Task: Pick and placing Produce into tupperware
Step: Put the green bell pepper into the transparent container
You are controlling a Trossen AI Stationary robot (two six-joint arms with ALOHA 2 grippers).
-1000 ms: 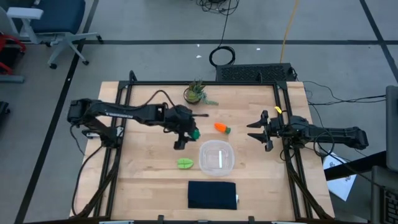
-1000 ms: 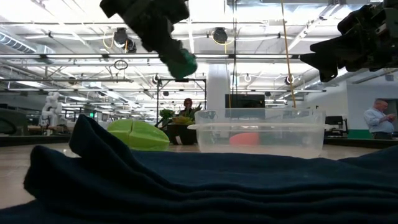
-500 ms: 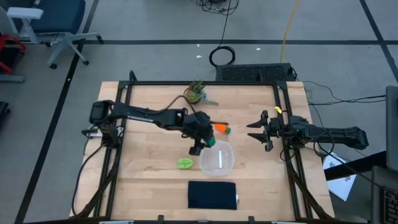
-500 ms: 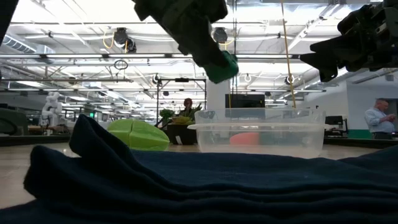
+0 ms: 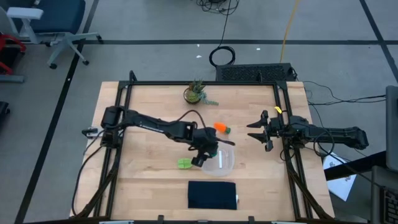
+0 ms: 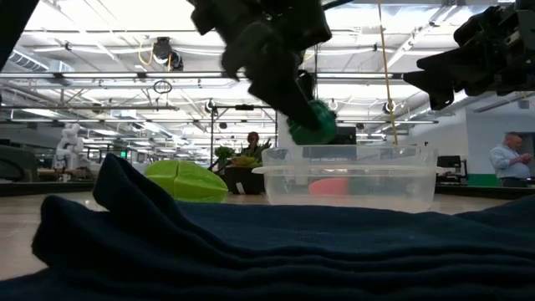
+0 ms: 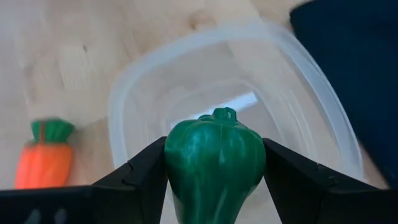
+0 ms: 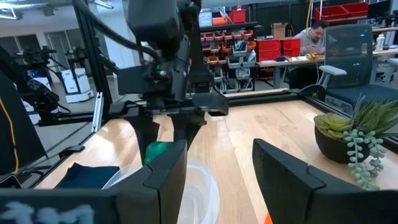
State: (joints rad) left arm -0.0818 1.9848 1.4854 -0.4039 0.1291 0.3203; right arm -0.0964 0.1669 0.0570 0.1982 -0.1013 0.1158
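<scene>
My left gripper (image 5: 208,154) is shut on the dark green rounded lump (image 7: 214,158), a toy pepper, over the left part of the clear tupperware (image 5: 219,159). In the low view the lump (image 6: 313,124) hangs just above the tupperware's rim (image 6: 351,170). The orange carrot (image 5: 221,128) lies on the table beyond the tupperware. The flat lime-green leafy piece (image 5: 185,163) lies on the table to the tupperware's left. My right gripper (image 5: 258,132) is open and empty above the table's right side. My left gripper pinches the lump's two opposite sides (image 7: 173,163) between its two fingers (image 7: 140,177). The fingers come from above, slanting down. The lump is lifted clear, its stem end (image 7: 224,114) pointing away from the gripper toward the tupperware's floor.
A dark rectangular pad (image 5: 212,195) lies at the table's near edge, in front of the tupperware. A potted plant (image 5: 196,93) stands at the far edge. Bare wood shows between the tupperware and my right gripper. People show in the room behind.
My left gripper has carried the green lump toward the table's right and near edges and down, from beside the carrot to over the tupperware. It has stayed shut on the lump.
</scene>
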